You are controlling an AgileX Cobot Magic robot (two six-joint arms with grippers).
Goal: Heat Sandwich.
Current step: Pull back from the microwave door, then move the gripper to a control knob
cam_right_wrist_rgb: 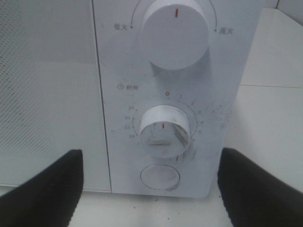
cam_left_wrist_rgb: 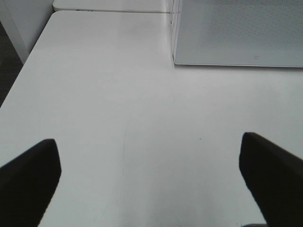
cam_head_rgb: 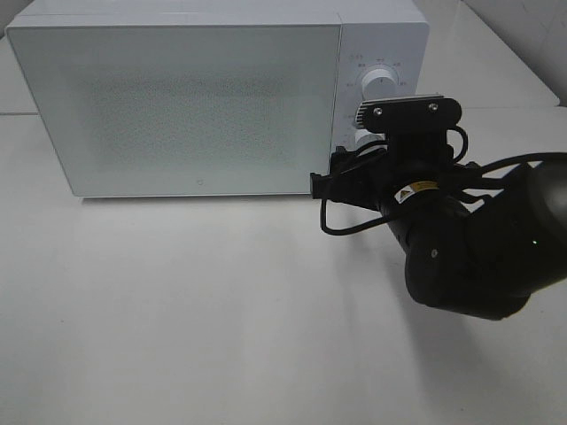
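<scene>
The sandwich is out of view in all three views. The white microwave (cam_head_rgb: 177, 97) stands at the back of the table with its door shut. My right gripper (cam_right_wrist_rgb: 151, 158) is open, its two dark fingers on either side of the timer knob (cam_right_wrist_rgb: 163, 130), short of the control panel and holding nothing. Above that knob is the larger power knob (cam_right_wrist_rgb: 176, 33), and below it a round button (cam_right_wrist_rgb: 160, 177). My left gripper (cam_left_wrist_rgb: 147, 141) is open over bare white table (cam_left_wrist_rgb: 118, 94), empty, with the microwave's lower corner (cam_left_wrist_rgb: 175, 59) ahead of it.
The bulky black right arm (cam_head_rgb: 469, 257) and its wrist camera mount (cam_head_rgb: 407, 111) hide the lower part of the control panel in the high view. The upper knob (cam_head_rgb: 381, 81) shows above the mount. A table edge (cam_left_wrist_rgb: 19, 80) runs along one side near the left gripper.
</scene>
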